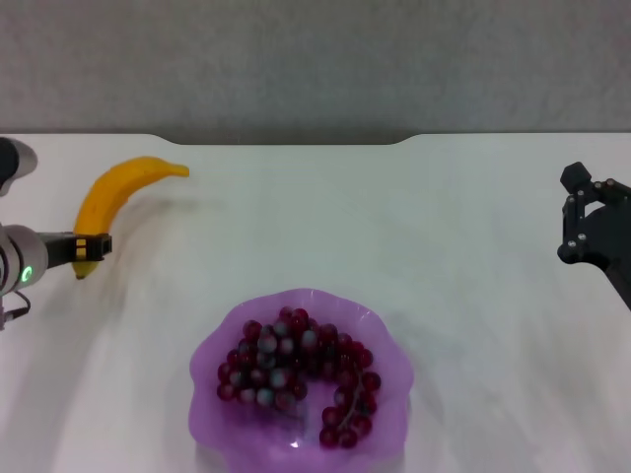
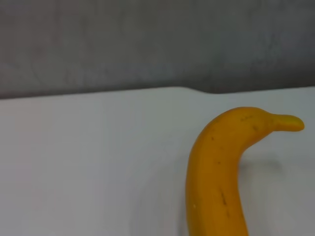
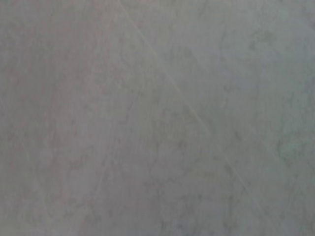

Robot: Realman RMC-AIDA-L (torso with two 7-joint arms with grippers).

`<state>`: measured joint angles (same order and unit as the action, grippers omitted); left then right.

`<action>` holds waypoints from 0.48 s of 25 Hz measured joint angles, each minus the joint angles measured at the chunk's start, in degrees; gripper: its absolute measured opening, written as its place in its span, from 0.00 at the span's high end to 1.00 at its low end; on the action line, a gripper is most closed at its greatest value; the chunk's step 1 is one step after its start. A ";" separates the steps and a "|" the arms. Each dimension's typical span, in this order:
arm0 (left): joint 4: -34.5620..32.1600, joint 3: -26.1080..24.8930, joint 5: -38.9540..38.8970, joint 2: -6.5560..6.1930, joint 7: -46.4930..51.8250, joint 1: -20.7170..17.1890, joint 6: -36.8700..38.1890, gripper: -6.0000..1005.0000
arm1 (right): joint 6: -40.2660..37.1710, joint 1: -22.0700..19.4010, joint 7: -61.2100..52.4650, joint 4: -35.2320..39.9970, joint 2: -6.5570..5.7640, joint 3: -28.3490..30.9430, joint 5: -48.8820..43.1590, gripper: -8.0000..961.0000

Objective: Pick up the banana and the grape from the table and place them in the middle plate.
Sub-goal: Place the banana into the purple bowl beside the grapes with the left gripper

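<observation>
The banana (image 1: 116, 199) is at the far left of the table (image 1: 394, 217), its stem pointing right. My left gripper (image 1: 91, 246) is shut on the banana's near end. The left wrist view shows the banana (image 2: 216, 172) close up, with a faint shadow beside it on the white top. The grape bunch (image 1: 296, 370) lies curled inside the purple scalloped middle plate (image 1: 212, 409) at the front centre. My right gripper (image 1: 570, 217) is shut and empty at the right edge, away from the plate.
The table's far edge has a shallow notch (image 1: 286, 140) with a grey wall behind it. The right wrist view shows only a grey surface.
</observation>
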<state>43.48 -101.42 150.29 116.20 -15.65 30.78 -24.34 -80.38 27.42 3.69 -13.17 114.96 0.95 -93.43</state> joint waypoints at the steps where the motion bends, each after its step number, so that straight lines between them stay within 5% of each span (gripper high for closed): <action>1: 0.44 0.01 0.00 -0.01 0.00 -0.04 -0.34 0.49 | 0.05 -0.02 0.00 0.01 0.00 0.00 0.00 0.99; 12: 27.56 5.64 -6.31 0.06 -3.51 -11.83 -14.32 0.46 | 2.33 0.02 -0.04 0.61 -0.09 0.27 0.23 0.99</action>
<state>71.04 -95.79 143.99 116.26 -19.15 18.96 -38.66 -78.05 27.44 3.65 -12.56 114.87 1.22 -93.19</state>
